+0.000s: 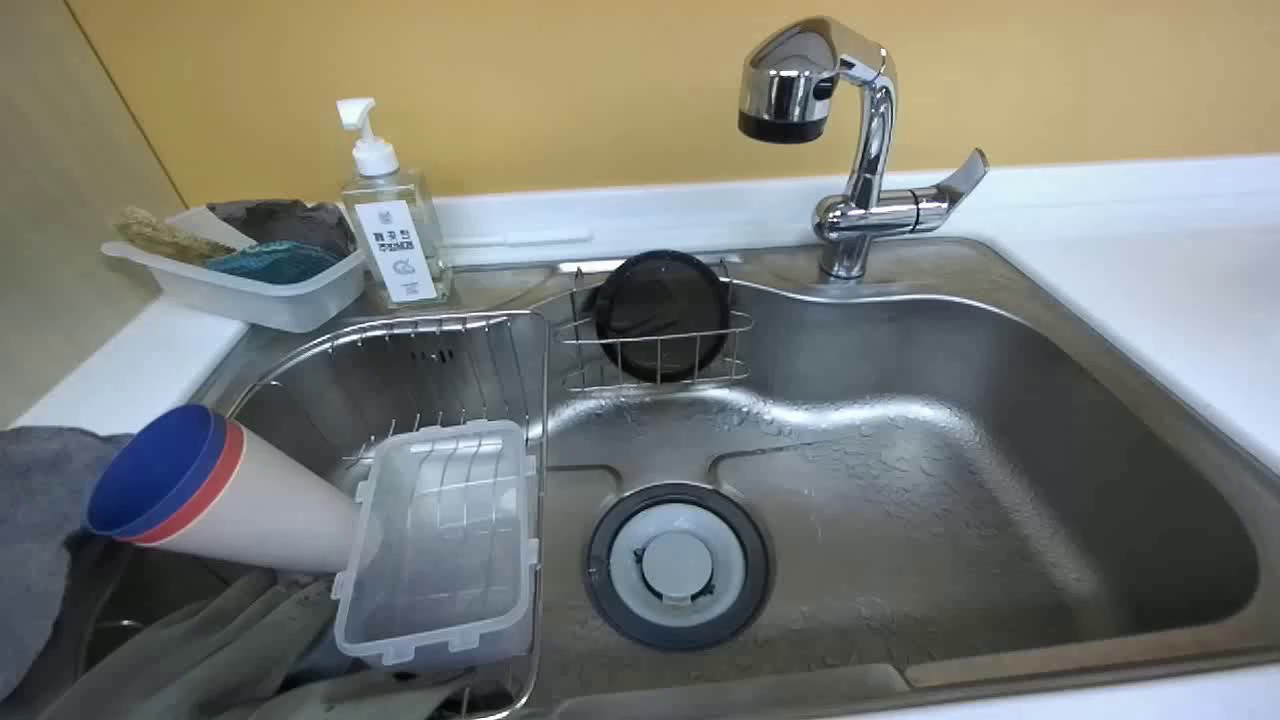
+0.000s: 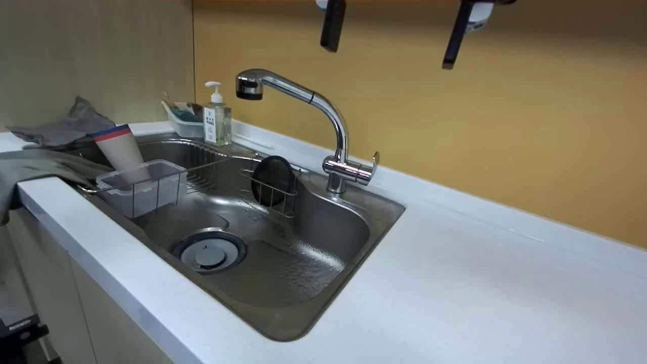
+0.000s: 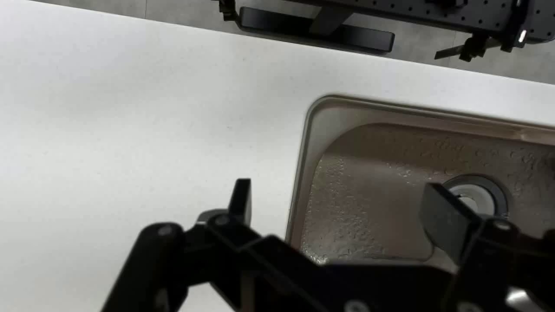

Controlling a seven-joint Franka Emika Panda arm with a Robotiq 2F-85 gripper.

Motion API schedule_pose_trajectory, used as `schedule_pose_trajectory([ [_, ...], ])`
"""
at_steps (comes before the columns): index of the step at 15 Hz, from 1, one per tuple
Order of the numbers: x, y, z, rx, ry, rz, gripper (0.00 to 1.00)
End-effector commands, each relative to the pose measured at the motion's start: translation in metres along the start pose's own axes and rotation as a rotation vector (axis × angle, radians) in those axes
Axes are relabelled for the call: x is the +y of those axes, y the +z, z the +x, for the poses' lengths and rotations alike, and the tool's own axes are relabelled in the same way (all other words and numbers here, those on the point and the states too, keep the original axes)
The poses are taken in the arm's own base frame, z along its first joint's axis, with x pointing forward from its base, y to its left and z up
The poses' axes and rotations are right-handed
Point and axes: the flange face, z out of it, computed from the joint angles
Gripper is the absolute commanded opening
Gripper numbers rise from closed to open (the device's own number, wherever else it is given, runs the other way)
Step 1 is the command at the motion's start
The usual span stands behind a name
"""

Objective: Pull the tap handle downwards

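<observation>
The tap handle is a short flat chrome lever [image 1: 966,180] on the side of the chrome faucet [image 1: 872,150], angled upward. It also shows in an exterior view [image 2: 375,162], pointing up beside the faucet body [image 2: 341,136]. In that view my gripper [image 2: 389,57] hangs from the top edge with its two fingers wide apart, higher in the picture than the handle and apart from it. In the wrist view the gripper [image 3: 338,186] is open and empty, seen against the counter and sink. The tap handle is out of view in the wrist view.
The steel sink [image 1: 1130,370] holds a drain [image 2: 210,253], a wire rack with a clear plastic box [image 1: 440,540], and stacked cups [image 1: 270,500]. A soap bottle [image 1: 395,240] stands behind. A yellow wall [image 2: 505,126] rises behind the faucet. The white counter [image 2: 455,283] lies beside the sink.
</observation>
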Motion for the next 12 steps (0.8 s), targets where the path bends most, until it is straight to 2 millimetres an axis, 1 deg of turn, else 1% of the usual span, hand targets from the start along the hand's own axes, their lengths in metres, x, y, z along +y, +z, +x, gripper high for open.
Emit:
schedule_pose_trajectory([
  [1, 0.0000, -0.0008, 0.0003, 0.000, 0.000, 0.000, 1.00],
  [11, 0.0001, -0.0008, 0.0003, 0.001, 0.000, 0.000, 1.00],
  [12, -0.0008, 0.0002, 0.0062, 0.009, 0.007, -0.033, 1.00],
])
